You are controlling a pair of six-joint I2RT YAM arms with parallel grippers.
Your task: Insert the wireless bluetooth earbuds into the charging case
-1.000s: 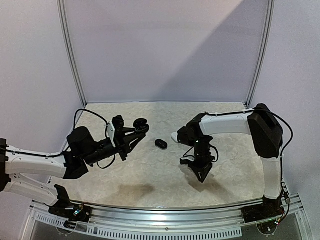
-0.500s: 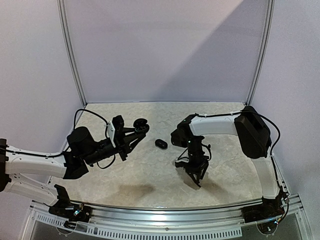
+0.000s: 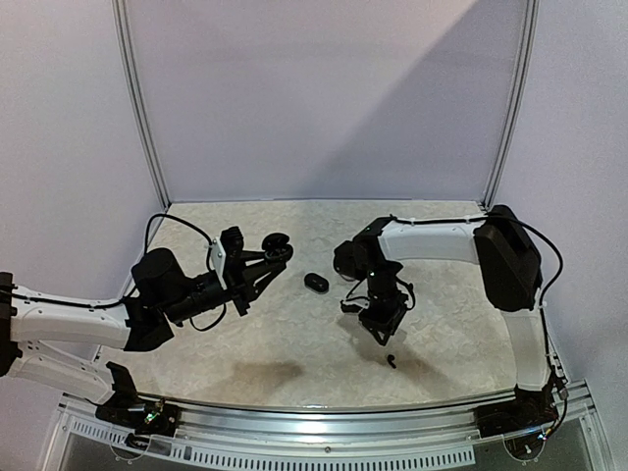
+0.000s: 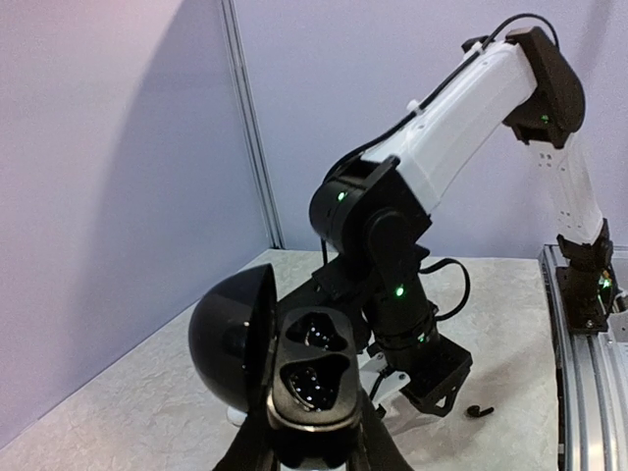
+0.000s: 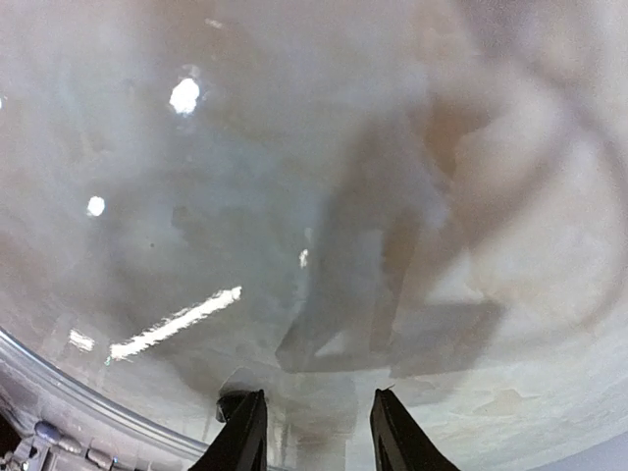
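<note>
My left gripper (image 3: pixel 267 257) is shut on the black charging case (image 3: pixel 279 244), holding it off the table with its round lid swung open. In the left wrist view the case (image 4: pixel 312 385) faces me and its two wells show only glints, with the left gripper (image 4: pixel 306 459) under it. One black earbud (image 3: pixel 391 361) lies on the table just in front of my right gripper (image 3: pixel 379 336). That earbud (image 4: pixel 479 411) is also seen past the right gripper's housing. The right gripper (image 5: pixel 319 437) hangs over the table, open, with nothing between its fingers.
A small black oval object (image 3: pixel 315 283) rests on the table between the two arms. A white piece (image 4: pixel 391 376) shows behind the held case. The table's front rail (image 3: pixel 324 412) runs close in front of the lying earbud.
My right gripper has opened and drawn back toward the table's middle. A black earbud now lies on the table where it had been. The left arm has not moved.
</note>
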